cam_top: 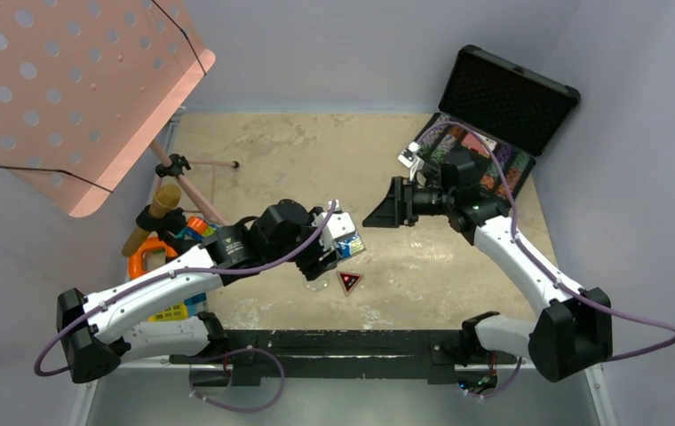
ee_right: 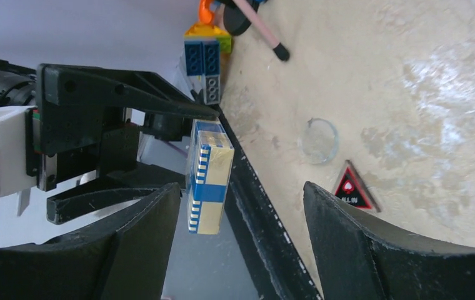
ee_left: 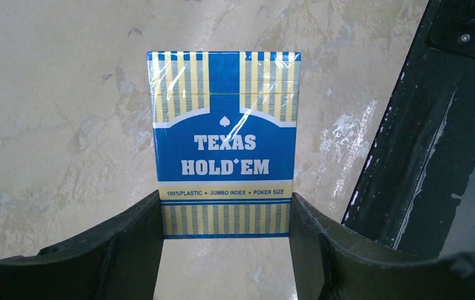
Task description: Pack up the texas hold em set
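**Blue deck in hand, small pieces not yet packed**

Nearest on the worktop (cam_top: 272,151) lie the triangular marker (cam_top: 349,282) and a clear round button (ee_right: 320,140), both loose. Just beyond them the left pincer (ee_left: 225,219) grips the blue card deck (ee_left: 224,144) by its lower end, apparently held off the worktop. To its right the right pincer (ee_right: 241,187) gapes wide with nothing in it, facing the deck, perhaps for a handover. At the far right the black case (cam_top: 507,98) stands with its lid up and rows of chips (cam_top: 503,164) inside. I judge the job partway done. The deck, marker and button remain, then closing the lid.
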Action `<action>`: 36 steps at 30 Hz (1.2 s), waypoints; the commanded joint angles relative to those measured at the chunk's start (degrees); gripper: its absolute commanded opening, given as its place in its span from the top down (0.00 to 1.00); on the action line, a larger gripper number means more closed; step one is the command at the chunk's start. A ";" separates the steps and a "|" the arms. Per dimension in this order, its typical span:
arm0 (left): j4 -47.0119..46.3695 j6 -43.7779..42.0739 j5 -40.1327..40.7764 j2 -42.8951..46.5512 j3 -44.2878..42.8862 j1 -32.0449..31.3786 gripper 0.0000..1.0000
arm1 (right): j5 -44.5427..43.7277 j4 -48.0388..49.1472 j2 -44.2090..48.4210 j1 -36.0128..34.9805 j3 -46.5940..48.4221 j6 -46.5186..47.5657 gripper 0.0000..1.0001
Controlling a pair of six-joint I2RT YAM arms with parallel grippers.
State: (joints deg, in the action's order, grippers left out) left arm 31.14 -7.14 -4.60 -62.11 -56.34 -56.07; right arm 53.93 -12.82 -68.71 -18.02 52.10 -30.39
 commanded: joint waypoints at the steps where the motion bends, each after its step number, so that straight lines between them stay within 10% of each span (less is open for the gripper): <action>1: -3.89 -0.47 -1.88 1.61 -1.24 -0.44 1.00 | 0.01 2.30 -1.12 -4.17 2.12 -3.49 0.25; 11: -4.05 -0.36 -0.86 1.90 -1.06 -0.61 1.00 | 0.18 6.13 -3.96 -10.53 1.52 -6.77 0.32; 25: -4.41 0.13 1.60 1.32 -0.99 -0.62 1.00 | -1.24 1.49 -5.12 -11.17 0.89 -4.31 0.93; 27: -4.20 0.61 2.45 1.22 -1.38 -0.57 0.80 | -2.24 1.35 -4.72 -11.15 1.13 -4.34 1.00; 28: -3.83 0.84 2.64 1.33 -1.55 -0.54 0.49 | -3.24 1.20 -4.29 -11.05 1.35 -4.33 1.00; 31: -3.77 1.93 2.45 2.06 -1.58 -0.45 0.02 | -7.48 0.74 -2.18 -9.68 1.87 -4.43 1.00; 36: -3.31 4.32 0.33 3.75 -2.17 0.96 0.00 | -10.61 3.83 2.51 -0.87 -0.56 -6.35 1.00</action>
State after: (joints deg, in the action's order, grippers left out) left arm 30.33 -5.52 -2.98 -60.84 -56.36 -56.27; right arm 47.20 -12.51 -71.85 -25.65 52.10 -36.05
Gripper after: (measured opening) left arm 0.994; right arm 0.292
